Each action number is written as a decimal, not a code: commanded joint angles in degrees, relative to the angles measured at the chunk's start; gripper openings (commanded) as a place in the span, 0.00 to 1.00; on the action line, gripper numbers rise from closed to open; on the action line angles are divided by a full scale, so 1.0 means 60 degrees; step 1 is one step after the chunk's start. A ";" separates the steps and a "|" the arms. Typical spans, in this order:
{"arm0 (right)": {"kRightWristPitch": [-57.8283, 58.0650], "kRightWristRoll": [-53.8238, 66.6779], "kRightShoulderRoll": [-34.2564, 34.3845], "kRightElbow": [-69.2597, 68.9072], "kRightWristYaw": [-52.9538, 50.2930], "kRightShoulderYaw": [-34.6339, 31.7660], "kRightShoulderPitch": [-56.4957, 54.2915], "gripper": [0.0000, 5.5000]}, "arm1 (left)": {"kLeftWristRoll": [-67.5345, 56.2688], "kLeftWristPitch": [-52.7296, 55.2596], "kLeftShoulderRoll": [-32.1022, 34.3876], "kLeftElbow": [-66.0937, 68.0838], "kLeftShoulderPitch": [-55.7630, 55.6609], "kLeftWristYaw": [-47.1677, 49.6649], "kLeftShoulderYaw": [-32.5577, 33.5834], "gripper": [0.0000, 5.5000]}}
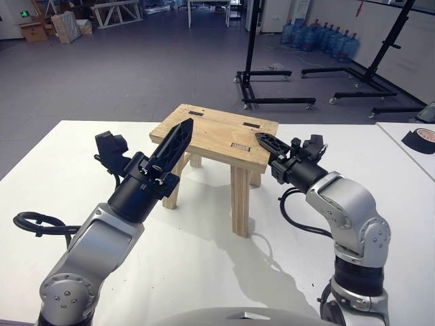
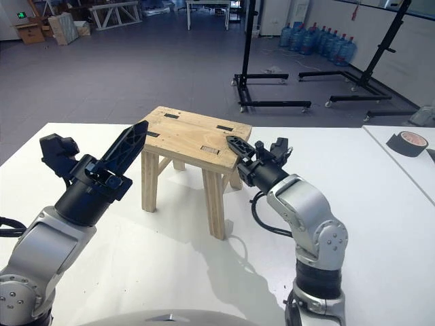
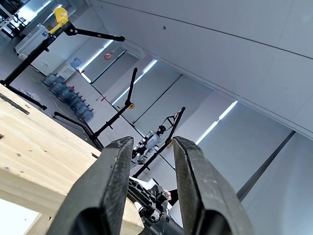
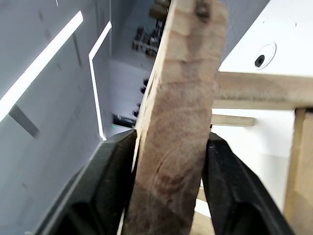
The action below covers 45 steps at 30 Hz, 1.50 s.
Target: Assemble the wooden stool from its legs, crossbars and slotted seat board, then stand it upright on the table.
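The wooden stool (image 1: pixel 217 136) stands upright on the white table (image 1: pixel 81 156), with its slotted seat board on top and its legs and crossbars below. My right gripper (image 1: pixel 262 140) is at the seat's right edge and is shut on the board. In the right wrist view, the board's edge (image 4: pixel 181 98) sits between the two fingers (image 4: pixel 105 181). My left gripper (image 2: pixel 139 129) points up beside the seat's left edge. Its fingers (image 3: pixel 110 181) are apart with nothing between them, and the seat board (image 3: pixel 34 142) lies off to one side.
A black tape roll (image 1: pixel 419 140) lies on a neighbouring table at the far right. A black cable (image 1: pixel 34 224) loops above the table from my left arm. Beyond the table's far edge, black wheeled frames (image 1: pixel 275 75) stand on the floor.
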 commanded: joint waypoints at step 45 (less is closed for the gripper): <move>-0.5258 -1.7947 -0.2036 0.3222 0.9320 0.1342 -0.2081 0.98 | 0.7594 0.0401 0.0405 0.3349 -0.1627 -0.1960 0.0825 0.27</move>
